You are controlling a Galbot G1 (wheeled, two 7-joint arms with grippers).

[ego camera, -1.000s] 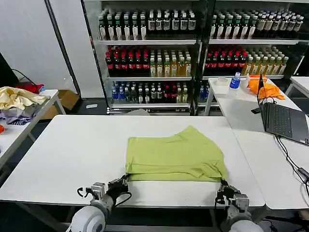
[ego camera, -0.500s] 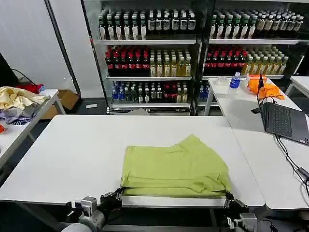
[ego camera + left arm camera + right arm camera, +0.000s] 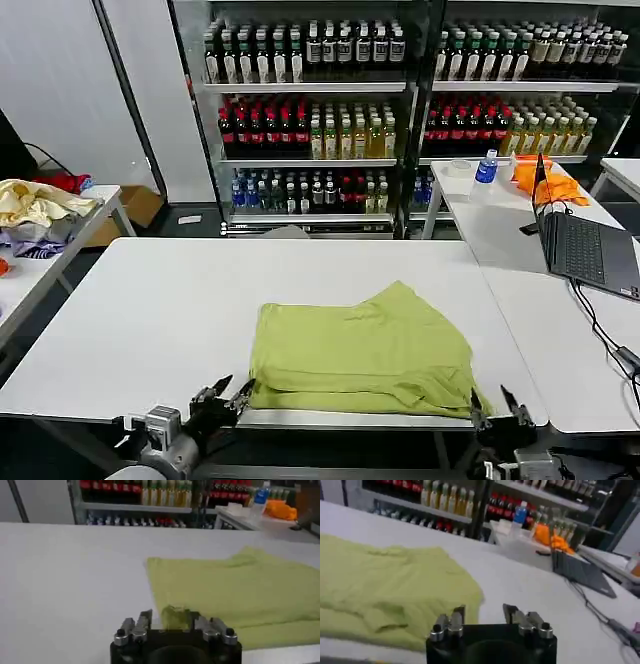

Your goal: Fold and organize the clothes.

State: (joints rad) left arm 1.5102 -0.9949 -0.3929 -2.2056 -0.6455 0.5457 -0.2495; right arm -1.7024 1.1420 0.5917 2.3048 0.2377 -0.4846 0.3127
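A lime T-shirt (image 3: 360, 350) lies folded into a rough rectangle on the white table (image 3: 150, 320), its near hem close to the front edge. My left gripper (image 3: 230, 392) sits open just off the shirt's near left corner. In the left wrist view the left gripper (image 3: 172, 621) has a bit of the lime fabric (image 3: 240, 590) lying loose between its spread fingers. My right gripper (image 3: 492, 408) is open at the shirt's near right corner. The right wrist view shows the right gripper (image 3: 484, 612) over bare table, with the shirt (image 3: 380, 590) beside one finger.
A laptop (image 3: 590, 250) with a trailing cable (image 3: 600, 330) sits on the adjoining table to the right. Behind it are an orange cloth (image 3: 550, 185) and a blue-capped bottle (image 3: 487, 167). A heap of clothes (image 3: 35, 205) lies on a side table at left. Drink shelves (image 3: 310, 120) line the back.
Both grippers drew the shirt's near edge toward the table's front, then opened and let go of its corners. The shirt now lies still, slightly nearer.
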